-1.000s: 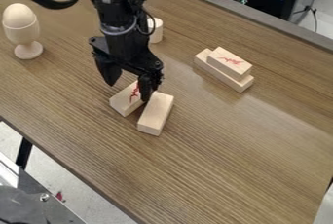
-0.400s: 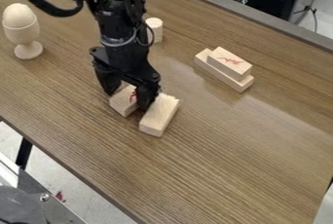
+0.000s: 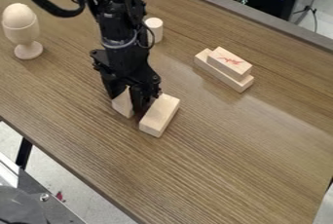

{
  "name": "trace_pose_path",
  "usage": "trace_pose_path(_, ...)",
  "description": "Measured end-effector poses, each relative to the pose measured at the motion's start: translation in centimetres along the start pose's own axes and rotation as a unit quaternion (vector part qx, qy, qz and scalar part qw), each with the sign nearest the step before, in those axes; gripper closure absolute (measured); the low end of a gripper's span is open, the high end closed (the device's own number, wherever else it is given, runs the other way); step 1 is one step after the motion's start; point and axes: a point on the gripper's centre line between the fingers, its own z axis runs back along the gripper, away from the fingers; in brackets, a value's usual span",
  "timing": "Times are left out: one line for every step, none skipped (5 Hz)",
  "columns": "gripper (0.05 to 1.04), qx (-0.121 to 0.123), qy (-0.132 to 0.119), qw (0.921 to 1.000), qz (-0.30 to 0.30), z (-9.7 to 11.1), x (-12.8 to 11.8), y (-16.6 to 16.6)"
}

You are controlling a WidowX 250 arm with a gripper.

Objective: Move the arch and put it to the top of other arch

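The black arm [image 3: 117,18] entered at the upper left of the camera view, and its gripper [image 3: 126,99] hung down over the wood-grained counter [image 3: 214,155]. The jaws stood narrow, one on each side of a pale wooden block [image 3: 121,104], and held it. This block, the task's piece, was left of the middle of the view, low at counter level. Its upper part was mostly hidden by the gripper. Whether its underside bore on the counter could not be determined.

A second block [image 3: 160,116] lay on the counter just beside the held one, on its right in the view. It lay slantwise, its far end toward the upper right. Contact between it and the nearer of the jaws could not be established.

Well apart, right of the middle, two blocks were found stacked. The upper block [image 3: 230,62] bore a red mark on its top face and rested on the lower block [image 3: 240,85], which extended past it at the left end.

A pale cylinder [image 3: 155,29] stood upright behind the gripper, partly hidden by the arm. At the far left a wooden cup [image 3: 22,32] stood upright on its foot, with an egg-shaped piece [image 3: 18,13] seated in it.
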Motion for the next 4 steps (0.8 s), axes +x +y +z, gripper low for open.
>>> trace_pose_path(0.536,-0.002,-0.012,0.9999,0.0,0.7,1.6,-0.9)
trace_pose_path(0.536,0.001,-0.05,0.9987,0.012,2.5,5.1,-3.8)
trace_pose_path(0.537,0.025,-0.062,0.9966,0.048,3.8,7.6,-5.6)
trace_pose_path(0.537,0.047,-0.05,0.9874,0.142,4.3,8.9,-6.6)
